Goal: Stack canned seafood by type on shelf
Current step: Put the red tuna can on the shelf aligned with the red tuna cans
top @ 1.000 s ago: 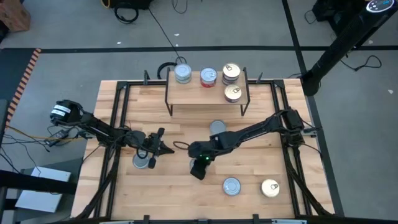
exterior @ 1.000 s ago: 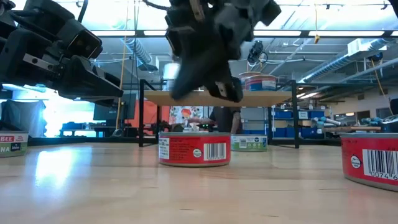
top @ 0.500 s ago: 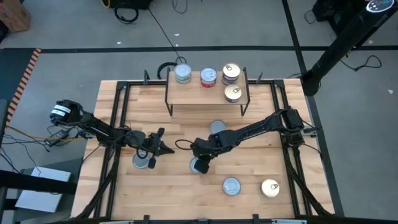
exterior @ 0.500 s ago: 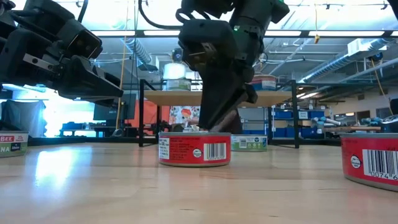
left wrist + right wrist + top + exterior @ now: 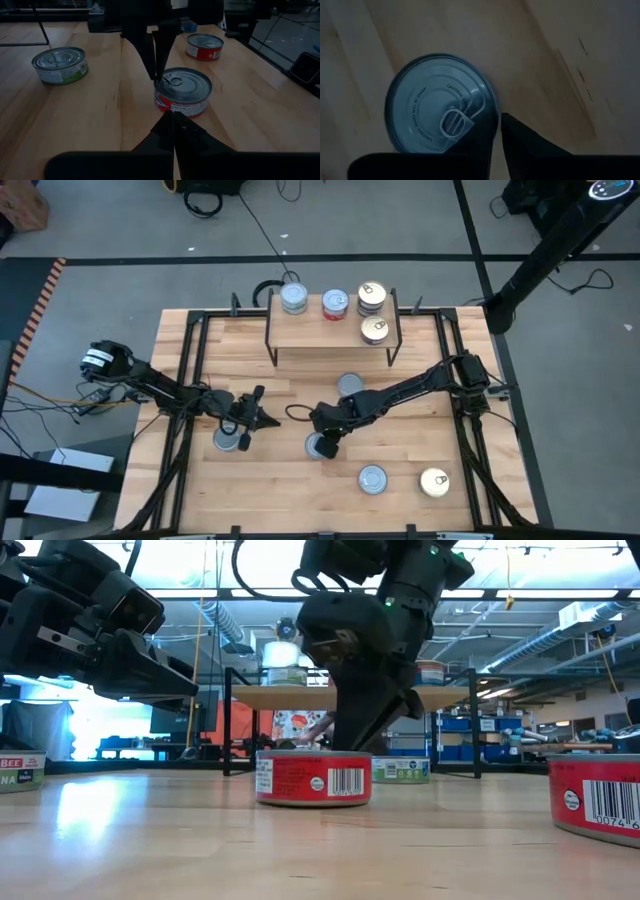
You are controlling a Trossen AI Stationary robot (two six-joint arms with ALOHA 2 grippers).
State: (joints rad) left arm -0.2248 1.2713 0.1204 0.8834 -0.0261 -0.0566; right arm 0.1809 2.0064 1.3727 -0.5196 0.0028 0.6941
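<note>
Your right gripper point(image 5: 322, 442) — fingers nearly closed — touches the red-labelled tin point(image 5: 317, 446) mid-table point(image 5: 280, 480); left gripper point(image 5: 262, 418) waits closed.

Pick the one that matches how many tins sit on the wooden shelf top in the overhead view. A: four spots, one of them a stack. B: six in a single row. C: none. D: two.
A: the shelf carries a silver-blue tin, a red-labelled tin, a stack of gold-topped tins and another gold-topped tin in front of it.
</note>
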